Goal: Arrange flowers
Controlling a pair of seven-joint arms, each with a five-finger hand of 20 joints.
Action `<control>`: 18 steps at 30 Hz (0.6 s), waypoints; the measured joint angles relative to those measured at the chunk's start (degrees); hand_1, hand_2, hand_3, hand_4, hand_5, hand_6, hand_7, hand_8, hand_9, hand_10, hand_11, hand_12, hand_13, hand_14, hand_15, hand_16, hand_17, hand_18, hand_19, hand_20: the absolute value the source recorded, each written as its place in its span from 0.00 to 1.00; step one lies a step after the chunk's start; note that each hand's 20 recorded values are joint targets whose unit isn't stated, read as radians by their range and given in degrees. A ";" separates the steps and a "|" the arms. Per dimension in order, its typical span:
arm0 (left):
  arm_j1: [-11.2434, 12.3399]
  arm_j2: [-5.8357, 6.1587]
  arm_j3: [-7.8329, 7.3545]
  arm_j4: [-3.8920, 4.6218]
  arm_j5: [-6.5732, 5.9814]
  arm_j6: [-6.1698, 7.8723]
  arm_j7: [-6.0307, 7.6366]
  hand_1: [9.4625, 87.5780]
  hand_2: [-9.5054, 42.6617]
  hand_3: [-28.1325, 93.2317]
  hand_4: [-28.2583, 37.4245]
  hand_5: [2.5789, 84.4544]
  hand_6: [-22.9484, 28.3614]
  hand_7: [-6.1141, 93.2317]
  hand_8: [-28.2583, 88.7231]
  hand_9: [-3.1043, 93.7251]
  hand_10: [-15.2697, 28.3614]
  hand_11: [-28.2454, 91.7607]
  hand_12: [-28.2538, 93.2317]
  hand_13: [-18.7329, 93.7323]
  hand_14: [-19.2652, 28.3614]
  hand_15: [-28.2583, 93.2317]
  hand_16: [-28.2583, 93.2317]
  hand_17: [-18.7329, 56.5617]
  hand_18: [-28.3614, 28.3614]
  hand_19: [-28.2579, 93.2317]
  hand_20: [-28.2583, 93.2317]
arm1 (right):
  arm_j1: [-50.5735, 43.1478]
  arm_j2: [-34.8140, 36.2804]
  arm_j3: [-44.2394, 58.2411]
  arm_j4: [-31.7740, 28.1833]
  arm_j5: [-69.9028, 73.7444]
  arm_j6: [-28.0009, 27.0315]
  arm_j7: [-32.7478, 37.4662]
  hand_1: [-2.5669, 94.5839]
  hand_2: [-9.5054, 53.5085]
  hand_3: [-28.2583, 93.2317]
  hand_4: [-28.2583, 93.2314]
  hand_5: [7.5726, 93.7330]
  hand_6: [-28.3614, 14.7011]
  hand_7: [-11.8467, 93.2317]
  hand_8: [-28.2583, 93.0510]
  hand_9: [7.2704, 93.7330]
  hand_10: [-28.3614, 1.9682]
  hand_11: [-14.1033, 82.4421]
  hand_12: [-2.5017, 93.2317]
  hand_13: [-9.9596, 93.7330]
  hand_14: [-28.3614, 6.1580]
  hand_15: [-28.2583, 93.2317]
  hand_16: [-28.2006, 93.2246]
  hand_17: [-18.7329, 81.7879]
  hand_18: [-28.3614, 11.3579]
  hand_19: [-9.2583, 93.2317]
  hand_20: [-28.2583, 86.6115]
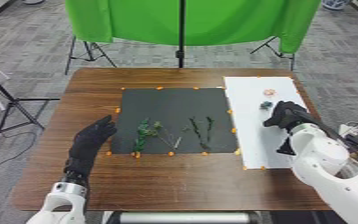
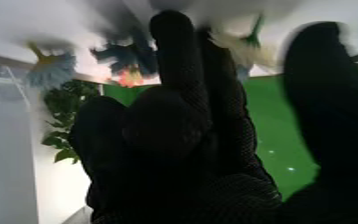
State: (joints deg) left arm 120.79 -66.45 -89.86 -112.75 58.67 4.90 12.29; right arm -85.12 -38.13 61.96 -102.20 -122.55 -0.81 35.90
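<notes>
My right hand point(image 1: 287, 114) is over the white sheet point(image 1: 254, 135), just beside a small blue flower point(image 1: 266, 105); a pink flower point(image 1: 269, 92) lies farther back. In the right wrist view that hand point(image 2: 180, 120) is open, its thumb well apart from the fingers. Around its fingertips are blue flowers point(image 2: 122, 52), a pale blue bloom point(image 2: 51, 71), a pink one point(image 2: 129, 78) and a cream one point(image 2: 242, 49); any contact is hard to tell. Green leafy stems point(image 1: 142, 135) and darker stems point(image 1: 208, 131) lie on the dark mat point(image 1: 162, 107). My left hand point(image 1: 94, 134) is open at the mat's left edge.
Orange markers point(image 1: 171, 153) line the mat's edges on the brown table point(image 1: 184, 180). Dark cables run along my right forearm. Behind the table hangs a green cloth point(image 1: 220, 22) on stands.
</notes>
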 measured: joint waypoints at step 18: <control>1.41 -0.19 -1.48 -0.48 -3.35 11.65 8.26 0.12 0.27 0.78 0.01 0.49 0.58 0.14 0.20 0.41 0.65 0.38 0.34 0.39 0.74 0.40 0.24 0.29 0.72 0.30 0.38 | 13.36 1.43 -17.31 -3.08 -2.62 16.11 -6.74 0.65 0.00 0.70 0.12 0.88 0.67 0.30 0.32 1.00 0.67 0.26 0.47 0.98 0.78 0.78 0.52 0.86 0.40 1.00 0.83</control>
State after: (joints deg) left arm 122.19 -66.64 -91.34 -113.23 55.33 16.55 20.55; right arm -71.76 -36.70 44.65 -105.27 -125.17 15.30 29.16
